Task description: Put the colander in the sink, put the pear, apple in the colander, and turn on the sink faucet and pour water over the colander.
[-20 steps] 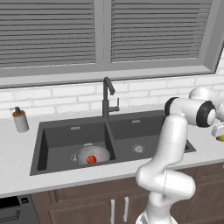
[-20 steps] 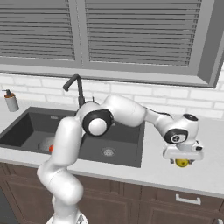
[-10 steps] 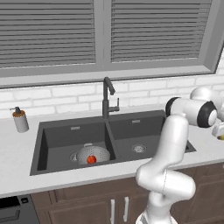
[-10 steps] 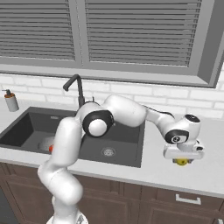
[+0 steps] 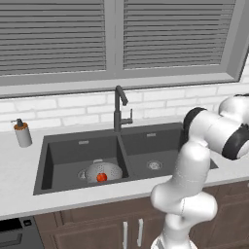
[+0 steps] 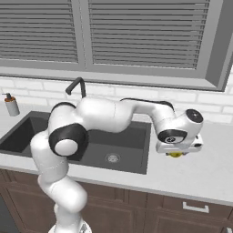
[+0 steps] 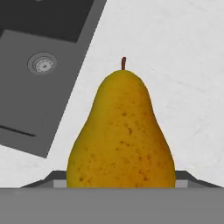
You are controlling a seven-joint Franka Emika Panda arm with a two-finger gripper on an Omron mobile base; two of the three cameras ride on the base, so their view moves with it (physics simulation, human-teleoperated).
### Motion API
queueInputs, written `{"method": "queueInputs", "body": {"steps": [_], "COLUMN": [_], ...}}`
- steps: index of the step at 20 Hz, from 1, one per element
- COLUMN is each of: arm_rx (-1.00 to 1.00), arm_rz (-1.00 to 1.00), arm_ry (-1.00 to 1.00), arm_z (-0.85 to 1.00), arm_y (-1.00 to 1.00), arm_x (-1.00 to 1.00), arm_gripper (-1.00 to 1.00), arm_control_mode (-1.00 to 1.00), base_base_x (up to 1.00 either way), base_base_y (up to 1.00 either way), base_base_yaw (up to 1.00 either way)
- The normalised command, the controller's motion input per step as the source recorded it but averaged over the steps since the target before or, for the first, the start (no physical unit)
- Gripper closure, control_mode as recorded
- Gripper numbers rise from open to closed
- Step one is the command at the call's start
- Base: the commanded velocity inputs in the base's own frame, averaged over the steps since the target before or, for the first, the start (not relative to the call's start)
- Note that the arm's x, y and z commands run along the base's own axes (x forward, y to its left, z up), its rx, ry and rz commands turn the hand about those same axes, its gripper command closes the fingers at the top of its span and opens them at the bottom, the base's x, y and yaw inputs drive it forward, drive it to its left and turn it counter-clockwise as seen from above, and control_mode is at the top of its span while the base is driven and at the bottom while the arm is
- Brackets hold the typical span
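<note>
The pear [image 7: 120,140] is being clasped between the jaws of the gripper [image 6: 175,154], just above the white counter [image 6: 214,173] to the right of the sink [image 5: 65,151]. In the sink's left basin, the apple [image 5: 101,177] is being cradled in the colander [image 5: 111,170]. Behind the divider, the sink faucet [image 5: 118,108] is being shown upright.

Place: I work in a home kitchen.
Sink [image 5: 146,146]: dark double basin set in my pale surface [image 5: 19,165].
Faucet [image 5: 119,104]: gooseneck.
Wall: white brick, shuttered window [image 5: 112,34].
Below: brown cabinet doors [image 5: 97,233].
</note>
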Motion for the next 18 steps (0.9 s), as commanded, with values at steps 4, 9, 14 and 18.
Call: {"method": "queueInputs", "body": {"steps": [4, 9, 14, 18], "arm_rx": [0.0, -0.01, -0.02, 0.0], "arm_rz": [0.01, 0.03, 0.01, 0.0], "arm_ry": [-0.06, 0.0, 0.12, 0.19], "arm_z": [1.0, 0.89, 0.52, 0.29], "arm_y": [1.0, 1.0, 1.0, 1.0], "arm_x": [0.0, -0.02, -0.25, -0.4], "arm_gripper": [1.0, 1.0, 1.0, 1.0], "arm_control_mode": [-1.0, -1.0, -1.0, -1.0], "base_base_x": [0.0, 0.0, 0.0, 0.0], "base_base_y": [0.0, 0.0, 0.0, 0.0], "base_base_yaw": [0.0, 0.0, 0.0, 0.0]}}
